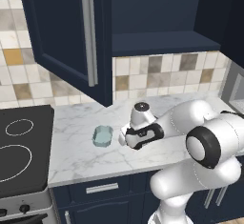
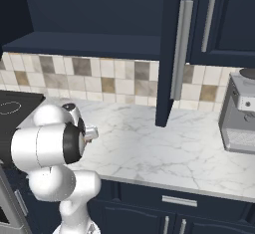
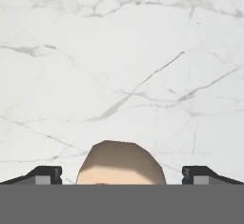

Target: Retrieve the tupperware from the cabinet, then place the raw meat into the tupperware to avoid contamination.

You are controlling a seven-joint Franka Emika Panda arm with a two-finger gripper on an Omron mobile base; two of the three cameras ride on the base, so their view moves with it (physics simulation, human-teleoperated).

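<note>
Two steps remain: with the tupperware [image 1: 102, 136] on the counter [image 1: 71, 156] at centre-left, my gripper [image 3: 122, 174] hangs wide open over the raw meat [image 3: 121, 163], needing a descent to grasp.

No words, numbers, brand marks or signs can be read anywhere in these pictures. The cabinet [image 1: 66, 37] doors are plain dark blue, the wall tiles [image 1: 157, 73] are unmarked squares, and the marble surface [image 1: 76, 151] carries only grey veining. The stove [image 1: 19, 147] shows thin white ring outlines for its burners but no lettering, and its knobs bear no legible markings. The grey appliance [image 2: 239, 113] at the right end of the surface has no readable label. The drawer [image 1: 102, 188] fronts are blank as well.
</note>
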